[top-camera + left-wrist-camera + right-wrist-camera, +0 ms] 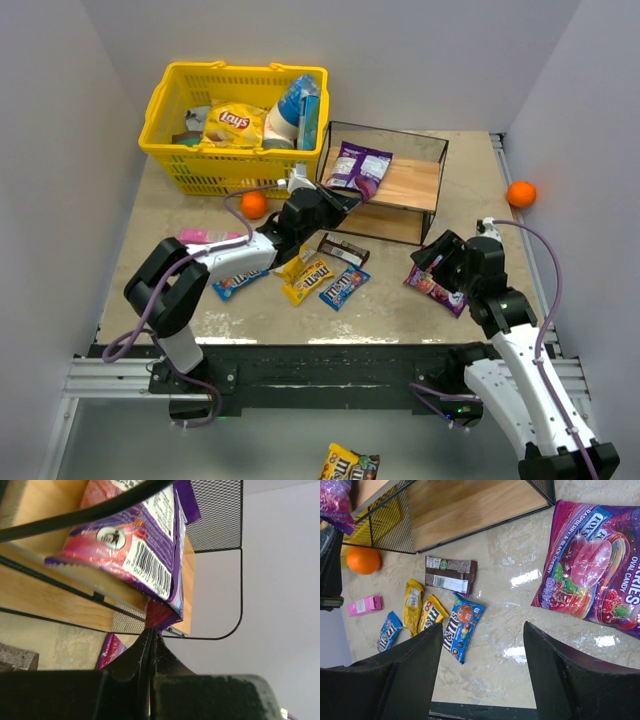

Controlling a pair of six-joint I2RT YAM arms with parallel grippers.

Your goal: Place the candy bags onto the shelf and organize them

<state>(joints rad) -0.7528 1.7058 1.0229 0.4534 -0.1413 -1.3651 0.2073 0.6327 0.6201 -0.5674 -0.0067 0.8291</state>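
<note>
While the left arm is stretched across to the shelf, the left jaws are shut tight. Their tips sit right at the lower corner of a purple candy bag. That bag lies on the top board, toward the left end, w/ one corner poking past the front edge. From the wrist view I can't tell whether a sliver of the film is pinched btw the tips or they only touch it.

Over on the other side, the right jaws stand wide open w/ nothing btw them, held above the surface. The second purple bag lies flat there, printed side up, just beside the right-hand finger and near the shelf's front right corner.

The smaller pkts are on the surface in front of the shelf:
- brown pkt, closest to the shelf
- yellow pkts, next to it
- blue pkt, next to those
- another blue pkt, alongside the left arm

A pink pack lies further left. An orange sits just in front of the yellow basket, which holds a Lays bag. A second orange is at the far right edge.
</note>
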